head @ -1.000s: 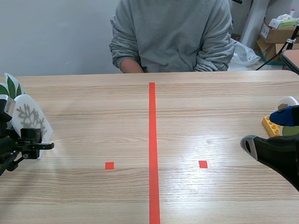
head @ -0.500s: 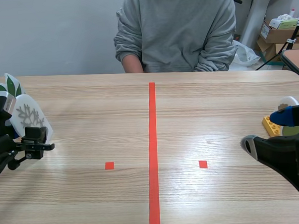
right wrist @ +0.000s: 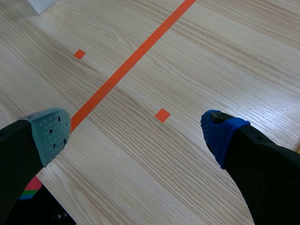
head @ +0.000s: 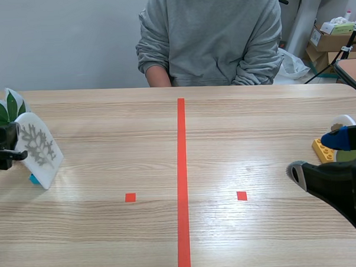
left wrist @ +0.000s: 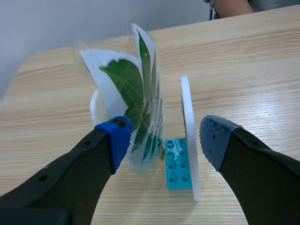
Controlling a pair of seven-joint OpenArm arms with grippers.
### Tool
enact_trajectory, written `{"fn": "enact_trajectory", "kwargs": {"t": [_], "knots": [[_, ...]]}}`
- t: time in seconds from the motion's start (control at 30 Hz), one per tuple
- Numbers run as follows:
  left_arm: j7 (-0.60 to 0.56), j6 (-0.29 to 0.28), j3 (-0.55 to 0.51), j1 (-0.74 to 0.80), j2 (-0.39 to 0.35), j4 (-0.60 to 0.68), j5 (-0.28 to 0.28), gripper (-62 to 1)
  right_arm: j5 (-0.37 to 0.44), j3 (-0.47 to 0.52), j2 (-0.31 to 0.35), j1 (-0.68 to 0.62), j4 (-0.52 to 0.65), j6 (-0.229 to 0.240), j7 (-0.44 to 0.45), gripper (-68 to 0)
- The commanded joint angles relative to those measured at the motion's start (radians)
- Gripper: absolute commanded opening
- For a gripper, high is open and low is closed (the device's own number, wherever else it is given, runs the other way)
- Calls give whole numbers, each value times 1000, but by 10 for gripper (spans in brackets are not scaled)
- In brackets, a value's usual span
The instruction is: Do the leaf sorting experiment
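Leaf cards (head: 39, 145) at middle left: thin, light, probably laminated; pinch the top edge. Left gripper (left wrist: 164, 136) partly open, empty.

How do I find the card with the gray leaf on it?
On the wooden table, go to the robot's left end, far from the orange-red tape line. A white card stands upright there in a turquoise building brick. Its leaf is a grey skeleton, while the cards beside it show green leaves.
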Motion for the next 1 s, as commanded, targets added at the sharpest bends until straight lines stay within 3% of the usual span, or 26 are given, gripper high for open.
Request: {"fn": "enact_trajectory", "kwargs": {"t": [0.0, 0.27, 0.53, 0.77, 0.97], "knots": [[-4, 1, -5, 28, -13, 54, -7, -262, 5, 8, 3, 15, 11, 8, 14, -106], [13, -32, -5, 172, -38, 304, -11, -262, -1, 8, 3, 18, 11, 8, 14, -106], [31, -137, -4, 295, -87, 497, -60, -261, 0, 8, 3, 18, 11, 8, 14, -106], [49, -214, -4, 402, -115, 553, -138, -151, 0, 8, 3, 18, 11, 8, 14, -106], [48, -283, -4, 490, -115, 553, -165, -142, 0, 8, 3, 18, 11, 8, 14, -106]]}}
